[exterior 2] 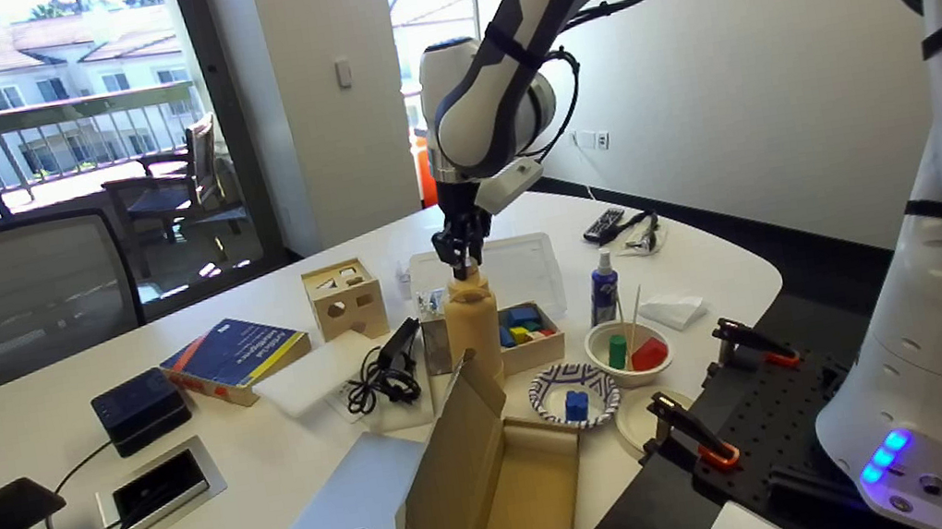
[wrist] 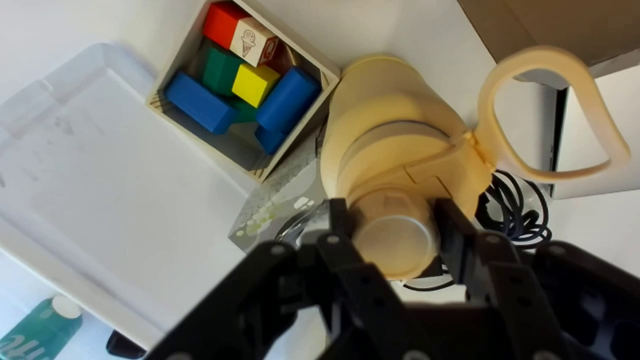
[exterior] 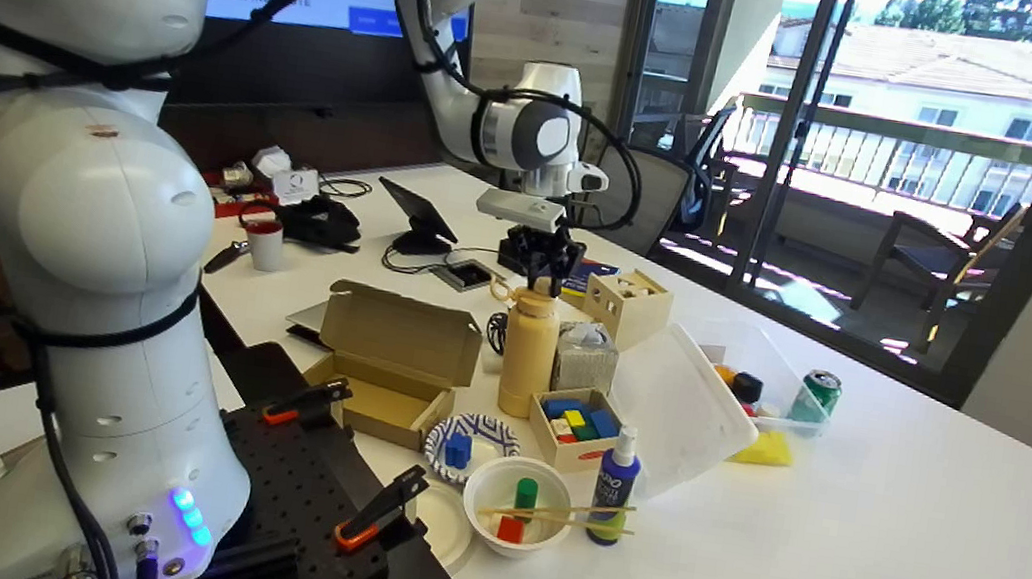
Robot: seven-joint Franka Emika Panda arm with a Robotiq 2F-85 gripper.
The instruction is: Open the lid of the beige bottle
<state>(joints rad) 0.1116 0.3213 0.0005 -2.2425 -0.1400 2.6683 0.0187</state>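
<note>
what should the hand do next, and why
Probably keep the hand closed on the lid and try to turn it: in the wrist view its fingers flank the lid, which sits atop the beige bottle.

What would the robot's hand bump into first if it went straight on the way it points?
Probably the bottle. The hand points down with the lid between its fingers, so they would likely meet the wider part of the bottle below. I can't tell how close that is.
</note>
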